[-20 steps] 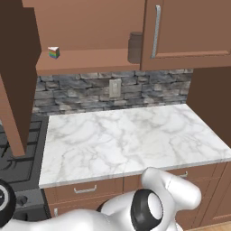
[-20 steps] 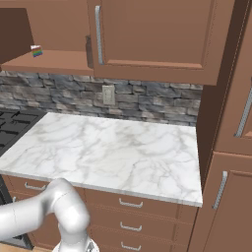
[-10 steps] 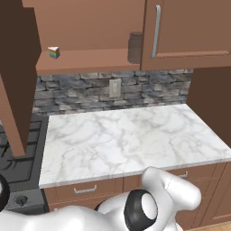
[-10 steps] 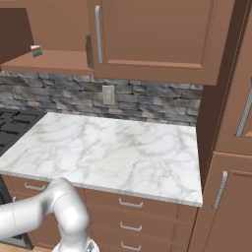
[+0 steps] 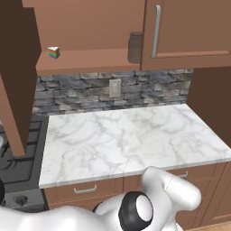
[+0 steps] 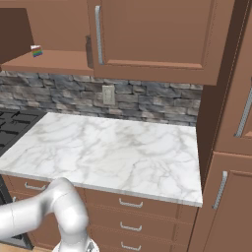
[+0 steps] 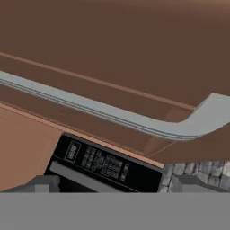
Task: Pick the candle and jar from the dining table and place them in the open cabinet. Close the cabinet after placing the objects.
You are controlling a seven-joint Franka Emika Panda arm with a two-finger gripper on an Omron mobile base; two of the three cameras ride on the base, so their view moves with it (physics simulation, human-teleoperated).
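Jar point(image 5: 134, 47) standing on the wooden shelf of the open cabinet point(image 5: 85, 61), at the shelf's right end, half hidden behind the edge of the closed door with its long silver bar handle point(image 5: 156, 31); from the right base camera showing as a dark sliver point(image 6: 89, 50) just left of that door. Sharing the shelf with a small rainbow-striped wedge point(image 5: 54, 52), well apart to the left. Sitting above a marble counter point(image 5: 131, 137) backed by grey stone tiles with a wall outlet point(image 5: 115, 88), beside a black stove point(image 5: 18, 158). Gripper point(image 7: 114, 184) raised high, looking along brown cabinet fronts, a silver bar handle point(image 7: 112, 117) and a black control panel point(image 7: 105, 164); fingers point(image 7: 40, 183) standing wide apart, gripping nothing.
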